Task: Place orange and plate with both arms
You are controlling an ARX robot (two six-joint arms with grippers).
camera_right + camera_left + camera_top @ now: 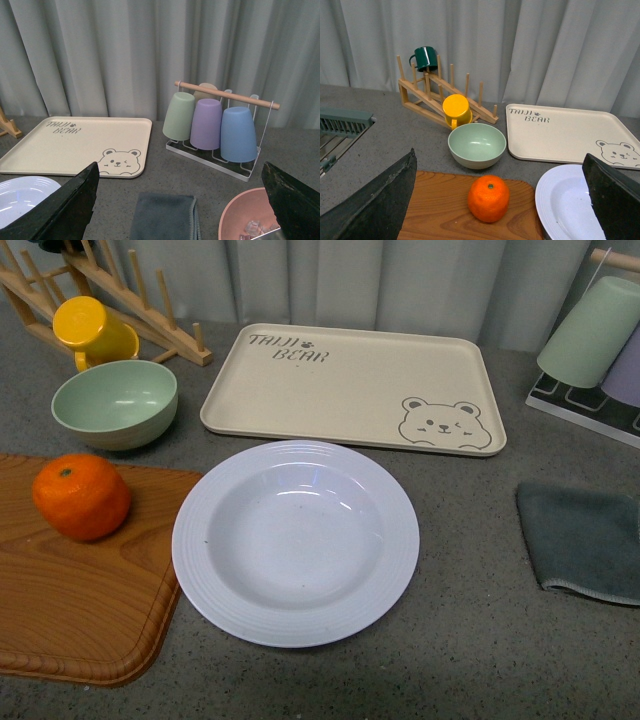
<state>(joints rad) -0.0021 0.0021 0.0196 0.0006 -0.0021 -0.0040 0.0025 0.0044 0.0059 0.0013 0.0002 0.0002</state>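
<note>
While neither arm appears in the front view, that view alone shows the whole plate. The orange (82, 496) sits on a wooden board (70, 590) at the left. The plate (296, 542) lies flat on the grey counter just right of the board, its rim close against the board's edge; contact cannot be confirmed. A beige tray (355, 388) lies behind the plate, a green bowl (115, 403) and a yellow cup (92, 330) stand behind the orange, and a grey cloth (585, 540) lies well to the right.

Only the left wrist view shows a dark green cup (425, 57) on the wooden rack (445, 95). The left gripper (498, 154) is spread wide and holds nothing. The orange lies ahead of it, between the lines of its two fingers and apart from both; part of the plate's rim is hidden behind one finger.

Only the right wrist view shows a pink bowl (250, 215) and all four upturned cups on a wire stand (212, 150). The right gripper (180, 164) is likewise spread wide and empty. A sliver of the plate shows beside one of its fingers, and the cloth lies between them
</note>
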